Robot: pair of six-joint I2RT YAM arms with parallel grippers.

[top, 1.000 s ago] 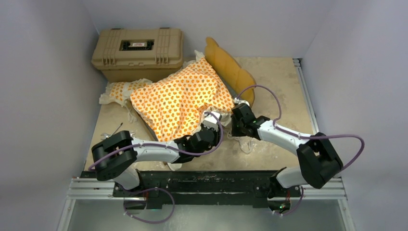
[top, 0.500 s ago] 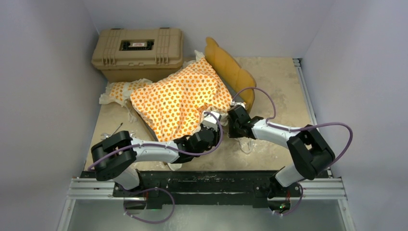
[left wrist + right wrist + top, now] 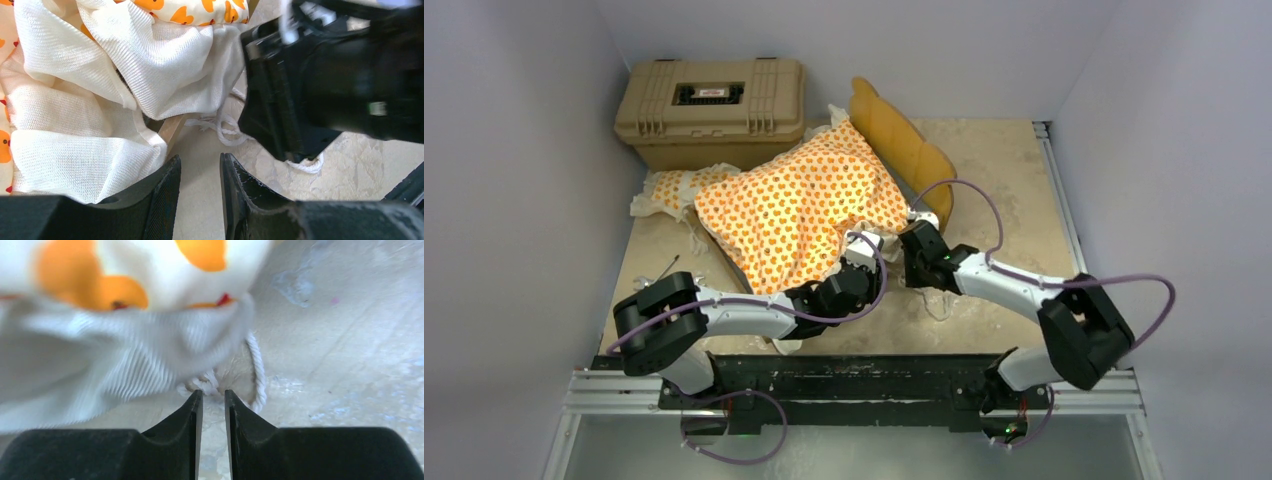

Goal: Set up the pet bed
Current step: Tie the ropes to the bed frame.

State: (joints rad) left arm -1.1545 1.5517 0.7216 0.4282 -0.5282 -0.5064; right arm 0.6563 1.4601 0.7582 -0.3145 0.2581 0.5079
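The mattress cushion (image 3: 794,210) lies draped askew over the wooden bed frame (image 3: 902,145) mid-desk (image 3: 994,170). It looks light, soft and floppy, so its white ruffle (image 3: 175,65) seems the best hold. The left claw (image 3: 201,160) and right claw (image 3: 213,395) hover there, narrowly spread, pinching nothing.

Mottled beige desk (image 3: 1004,170), kinda scuffed. Tan hard case (image 3: 711,105) sits in the back-left corner. Wooden bed frame (image 3: 899,140) is back-middle, small orange-patterned pillow (image 3: 674,187) just in front of the case, loose white cord (image 3: 934,300) nearer the front.
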